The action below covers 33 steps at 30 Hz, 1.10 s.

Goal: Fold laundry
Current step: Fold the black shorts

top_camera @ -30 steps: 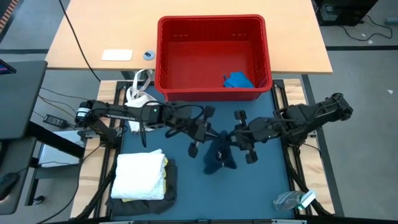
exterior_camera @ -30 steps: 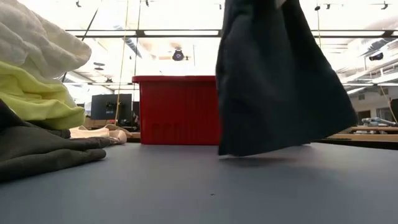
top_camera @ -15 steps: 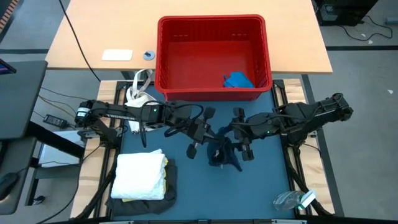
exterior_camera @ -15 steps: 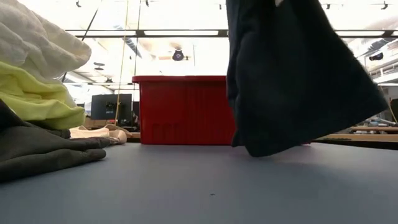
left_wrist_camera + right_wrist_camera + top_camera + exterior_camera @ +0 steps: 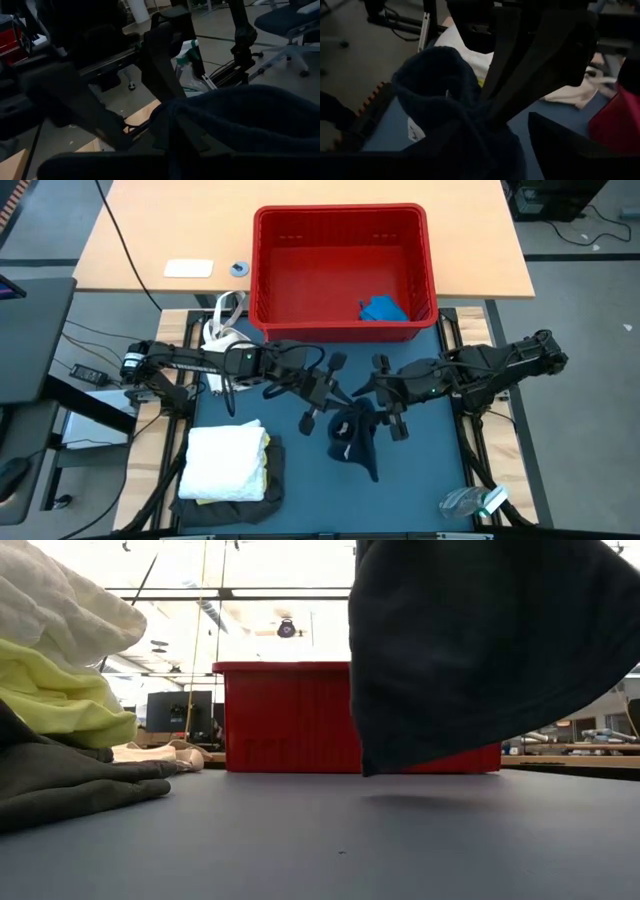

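No legible text, brand, number or sign is found in any view. A small white tag point(image 5: 413, 131) is seen on the dark navy garment point(image 5: 440, 90), but nothing on it can be read. Faint marks on the tag are too small to be made out.

Overhead and table-level views (wrists close) share red basket point(image 5: 342, 270).

Both arms reach in toward the middle of the table. The left gripper point(image 5: 322, 393) sits at about nine o'clock from the right gripper point(image 5: 385, 402), near it. The left has its jaws pinched on the dark navy garment point(image 5: 354, 440) hanging between them; the right's jaws are partly open and closing.
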{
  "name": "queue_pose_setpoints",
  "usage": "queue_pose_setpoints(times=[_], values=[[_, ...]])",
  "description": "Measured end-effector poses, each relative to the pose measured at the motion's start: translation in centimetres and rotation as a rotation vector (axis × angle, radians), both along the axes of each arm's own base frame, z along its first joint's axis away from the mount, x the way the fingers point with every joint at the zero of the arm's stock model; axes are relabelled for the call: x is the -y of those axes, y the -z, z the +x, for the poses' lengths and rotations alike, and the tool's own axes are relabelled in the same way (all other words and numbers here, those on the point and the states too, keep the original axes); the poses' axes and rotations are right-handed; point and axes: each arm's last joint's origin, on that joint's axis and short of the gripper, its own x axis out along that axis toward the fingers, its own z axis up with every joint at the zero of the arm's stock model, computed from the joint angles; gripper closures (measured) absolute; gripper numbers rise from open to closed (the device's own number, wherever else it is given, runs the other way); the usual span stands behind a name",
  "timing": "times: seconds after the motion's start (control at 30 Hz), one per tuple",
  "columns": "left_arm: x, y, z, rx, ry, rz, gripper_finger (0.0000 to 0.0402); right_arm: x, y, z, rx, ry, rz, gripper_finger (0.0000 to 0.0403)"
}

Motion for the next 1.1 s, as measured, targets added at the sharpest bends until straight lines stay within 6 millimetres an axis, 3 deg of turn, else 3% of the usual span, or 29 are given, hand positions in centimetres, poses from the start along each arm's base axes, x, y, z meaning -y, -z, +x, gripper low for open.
queue_pose_setpoints(times=[0.1, 0.3, 0.43, 0.57, 0.67, 0.77, 0.97, 1.1], values=[[0.0, 0.0, 0.0, 0.0, -0.006, 0.0, 0.0387, 0.1, 0.0, 0.0, -0.012, 0.023, 0.063, 0.0235], [-0.4, -0.6, -0.3, -0.009, -0.083, -0.098, 0.0382, 0.0, 0.1, -0.2, -0.033, -0.005, 0.084, 0.0379], [-2.6, -1.9, -2.1, -0.088, -0.245, -0.254, 0.0357, 0.7, 0.2, -0.5, -0.036, 0.211, 0.09, 0.0382], [-4.9, -3.4, -5.5, -0.207, -0.353, -0.374, 0.0307, 1.7, 0.4, -1.3, -0.042, 0.437, 0.064, 0.0382], [-5.7, -2.3, -6.8, -0.382, -0.416, -0.404, 0.0256, 2.0, 0.3, -1.7, -0.05, 0.461, 0.058, 0.0382], [-5.4, -0.3, -6.4, -0.45, -0.427, -0.408, 0.0197, 1.9, 0.3, -1.7, -0.058, 0.424, 0.043, 0.0382], [-4.9, 2.9, -4.8, -0.39, -0.405, -0.463, 0.0077, 2.8, 0.3, -1.6, -0.077, 0.417, 0.123, 0.0382], [-5.0, 2.8, -3.9, -0.297, -0.408, -0.472, 0.0022, 3.8, 0.3, -1.5, -0.081, 0.455, 0.223, 0.0382]])
